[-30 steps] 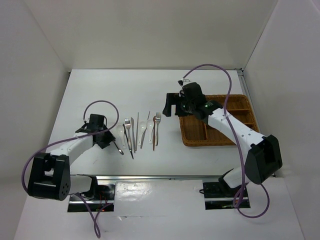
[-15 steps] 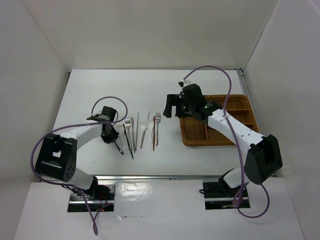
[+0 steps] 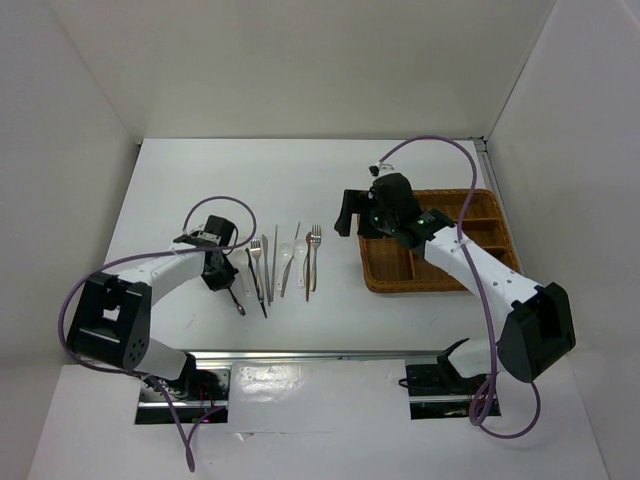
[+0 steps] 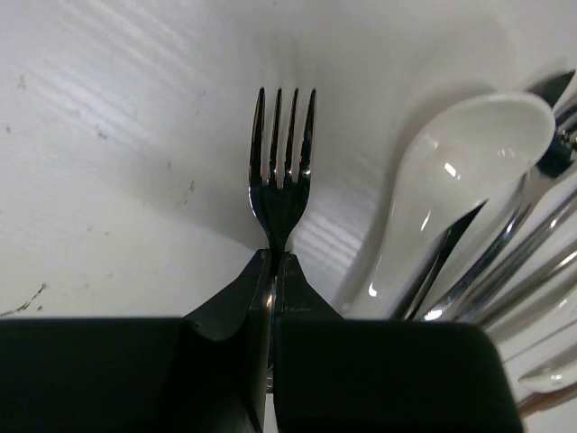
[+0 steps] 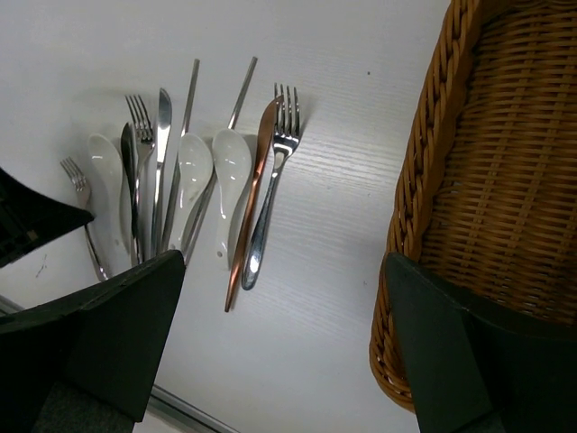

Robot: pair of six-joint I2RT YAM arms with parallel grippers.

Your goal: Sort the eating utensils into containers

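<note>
The left gripper [image 4: 272, 257] is pinched shut on a small silver metal fork [image 4: 284, 171]. It holds the fork at the thin neck, just under the prongs. The prongs point to 12 o'clock in the left wrist view. I think the neck is a good spot to grab, because the fork is thin there and the two fingers can close right around it. I cannot tell if the fork is touching the white table [image 3: 180, 180] or is lifted off it.

This fork is at the 9 o'clock end of a row of utensils that lie side by side. A shiny white spoon [image 4: 451, 180] lies just beside it at 3 o'clock. Picking from the end of the row makes sense, as there is bare table on one side for a finger.

The brown woven wicker tray [image 3: 440, 283] sits at 3 o'clock from the row, well apart from the held fork. I see no utensils in the parts of the tray that show, so the sorting looks like it has only begun.

The right gripper [image 5: 281, 266] hangs between the row and the tray's 9 o'clock wall. Its fingers are spread wide with nothing in them. From there it could reach the other silver fork [image 5: 270, 194] at the row's 3 o'clock end.
</note>
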